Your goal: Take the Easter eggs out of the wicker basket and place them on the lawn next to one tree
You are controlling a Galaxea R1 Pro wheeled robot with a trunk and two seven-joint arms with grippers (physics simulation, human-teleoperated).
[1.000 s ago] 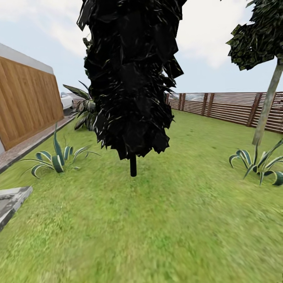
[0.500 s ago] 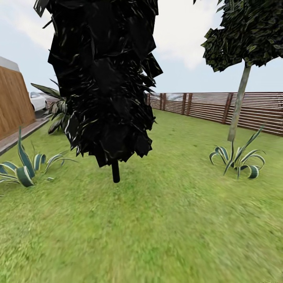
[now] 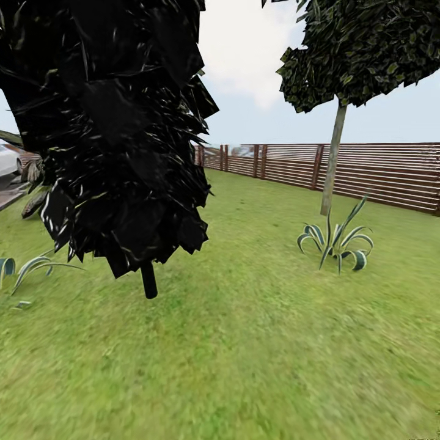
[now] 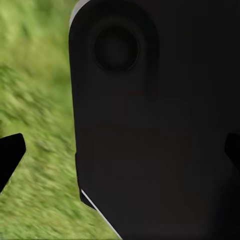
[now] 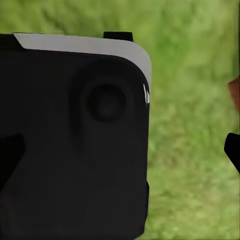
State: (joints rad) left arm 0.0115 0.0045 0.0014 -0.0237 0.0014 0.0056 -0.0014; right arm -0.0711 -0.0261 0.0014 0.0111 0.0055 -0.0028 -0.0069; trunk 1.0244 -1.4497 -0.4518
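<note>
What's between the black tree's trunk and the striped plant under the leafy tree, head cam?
Only lawn: the stretch from the black tree to the striped plant is bare grass in the head view.

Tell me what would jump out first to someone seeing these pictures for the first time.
The big all-black tree looms at the left of the head view, close to the camera, its short dark trunk standing in the lawn. Farther back on the right stands a slim pale-trunked tree with a dark green crown, a striped spiky plant at its foot. The brown slatted fence runs behind them.
</note>
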